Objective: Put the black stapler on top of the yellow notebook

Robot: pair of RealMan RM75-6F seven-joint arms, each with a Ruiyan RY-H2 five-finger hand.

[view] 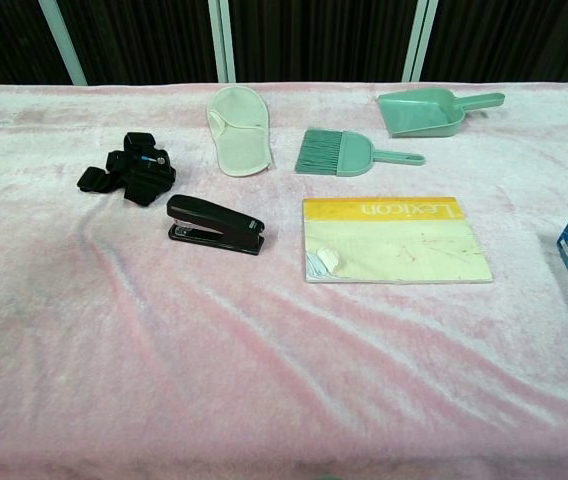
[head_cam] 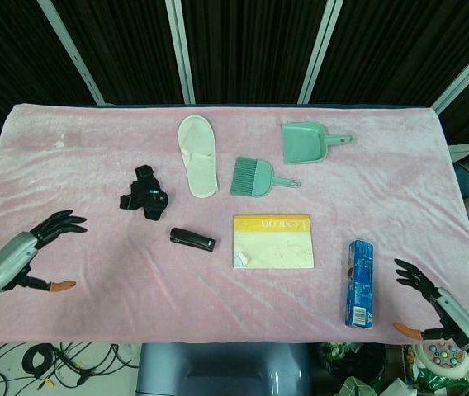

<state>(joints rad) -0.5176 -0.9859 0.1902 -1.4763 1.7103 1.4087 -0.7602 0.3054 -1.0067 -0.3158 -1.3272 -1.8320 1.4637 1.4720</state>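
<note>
The black stapler (head_cam: 192,240) (view: 215,224) lies flat on the pink cloth, just left of the yellow notebook (head_cam: 273,242) (view: 394,239), with a small gap between them. A crumpled white scrap sits on the notebook's near left corner. My left hand (head_cam: 30,251) hovers over the cloth's left side, well left of the stapler, fingers spread and empty. Empty too, my right hand (head_cam: 435,306) is at the near right corner, fingers apart. Neither hand appears in the chest view.
A black strap bundle (head_cam: 144,193) lies behind and left of the stapler. A white slipper (head_cam: 198,154), a green brush (head_cam: 255,176) and a green dustpan (head_cam: 306,141) sit further back. A blue box (head_cam: 360,283) lies right of the notebook.
</note>
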